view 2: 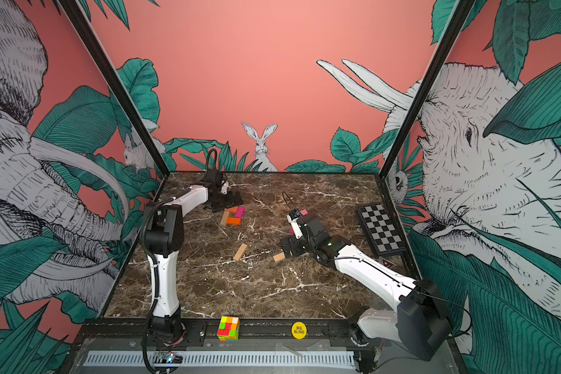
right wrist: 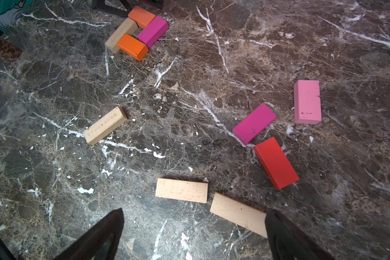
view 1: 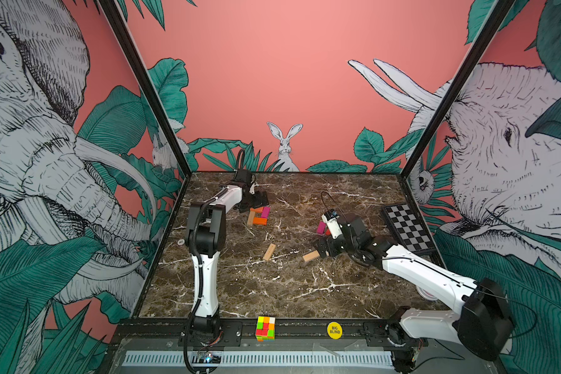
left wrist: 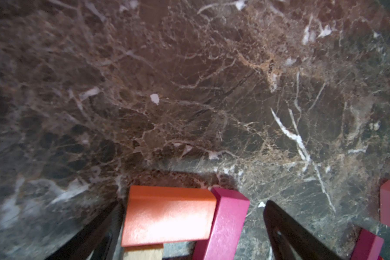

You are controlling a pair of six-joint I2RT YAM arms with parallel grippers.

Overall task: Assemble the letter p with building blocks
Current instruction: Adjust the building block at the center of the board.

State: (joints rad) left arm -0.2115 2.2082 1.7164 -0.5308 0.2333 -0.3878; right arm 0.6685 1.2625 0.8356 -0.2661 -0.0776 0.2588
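Tan wood looks right for the stem. A small tan wooden brick, an orange painted brick, a second orange brick and a magenta brick lie closed up as the p's bowl toward the far edge of the brown marble tabletop, left of its middle. Our left end effector has its jaws wide to either side of the orange-magenta corner, gripping nothing. Our right end effector, also released, hangs over a flat tan brick and its tan neighbour, nearly end to end right of the tabletop's middle. We should centre on one brick, set the jaws across its narrow width, stay clear of the neighbour, and close only once low.
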